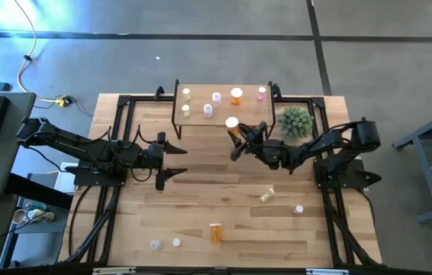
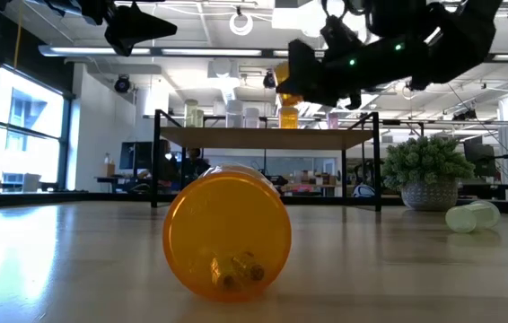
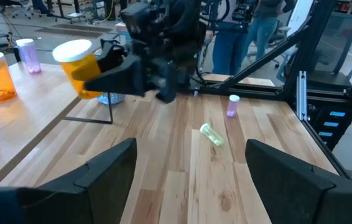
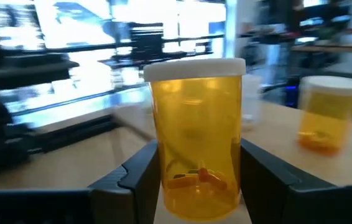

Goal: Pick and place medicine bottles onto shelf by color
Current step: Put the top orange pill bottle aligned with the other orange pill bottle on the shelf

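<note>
My right gripper (image 1: pixel 236 136) is shut on an orange medicine bottle (image 4: pixel 196 140) with a white cap, held at the near edge of the shelf (image 1: pixel 224 85). On the shelf's wooden top stand yellow-green (image 1: pixel 186 93), pink (image 1: pixel 216 97) and orange (image 1: pixel 236 95) bottles. More bottles are on the table: a yellow-green one (image 1: pixel 267 195) on its side, a pink one (image 1: pixel 298 208), an orange one (image 1: pixel 215 231) on its side and two whitish ones (image 1: pixel 156 244). My left gripper (image 1: pixel 169 156) hangs open over the table's left half, holding nothing. My right gripper pinches the orange bottle's lower body (image 4: pixel 163 177) between its two fingers (image 4: pixel 135 177), one on each side. The fingers come about level from the table's right side. The bottle stands roughly upright with its cap (image 4: pixel 194 67) on top, lifted clear of table and shelf.
A green spiky plant (image 1: pixel 295 122) in a pot stands just right of the shelf, close behind my right arm. Black frame rails (image 1: pixel 117 137) run along both table sides. The shelf's near middle (image 1: pixel 224 114) is bare wood.
</note>
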Action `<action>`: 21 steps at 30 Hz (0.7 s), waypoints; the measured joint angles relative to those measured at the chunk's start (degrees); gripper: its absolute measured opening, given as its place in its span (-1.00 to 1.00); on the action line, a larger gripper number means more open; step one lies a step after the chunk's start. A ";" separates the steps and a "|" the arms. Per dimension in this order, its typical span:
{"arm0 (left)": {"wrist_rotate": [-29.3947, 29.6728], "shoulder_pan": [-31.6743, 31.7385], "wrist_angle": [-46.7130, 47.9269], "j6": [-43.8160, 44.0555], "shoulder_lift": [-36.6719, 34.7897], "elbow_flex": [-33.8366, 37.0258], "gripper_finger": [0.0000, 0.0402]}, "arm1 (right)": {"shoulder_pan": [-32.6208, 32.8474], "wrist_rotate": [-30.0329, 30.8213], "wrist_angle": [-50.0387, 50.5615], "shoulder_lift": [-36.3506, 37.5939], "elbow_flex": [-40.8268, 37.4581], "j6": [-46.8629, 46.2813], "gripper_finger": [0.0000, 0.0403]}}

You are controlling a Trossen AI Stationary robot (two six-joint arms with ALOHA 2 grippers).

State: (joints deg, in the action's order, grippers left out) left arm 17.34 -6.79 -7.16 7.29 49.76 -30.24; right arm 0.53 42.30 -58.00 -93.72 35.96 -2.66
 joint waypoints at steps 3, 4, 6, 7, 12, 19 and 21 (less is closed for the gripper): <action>0.00 0.00 0.02 0.00 0.00 0.00 0.45 | -0.89 2.87 -1.87 -2.54 1.25 0.50 -0.16; 0.00 0.00 0.01 0.00 0.00 0.00 0.45 | -1.36 2.82 -2.02 -3.21 1.76 0.44 -0.16; 0.00 0.00 0.00 0.00 0.00 0.00 0.45 | -2.35 2.65 -1.91 -4.70 2.54 0.11 -0.16; 0.00 0.00 0.00 0.00 0.00 0.00 0.45 | -2.80 2.58 -1.72 -5.27 2.83 0.11 -0.16; 0.00 0.00 -0.11 0.00 0.00 0.00 0.45 | -4.26 2.37 -1.34 -6.50 3.87 0.06 -0.16; -0.02 0.00 -0.11 0.00 0.00 0.00 0.45 | -6.65 2.25 1.13 -6.50 3.87 -0.82 -0.16; 0.00 0.00 -0.13 0.00 0.00 0.00 0.45 | -7.23 2.27 2.18 -6.50 3.87 -1.49 -0.16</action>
State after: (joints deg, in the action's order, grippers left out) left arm 17.34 -6.79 -7.29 7.29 49.76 -30.24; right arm -6.70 44.57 -55.82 -100.22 39.83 -4.15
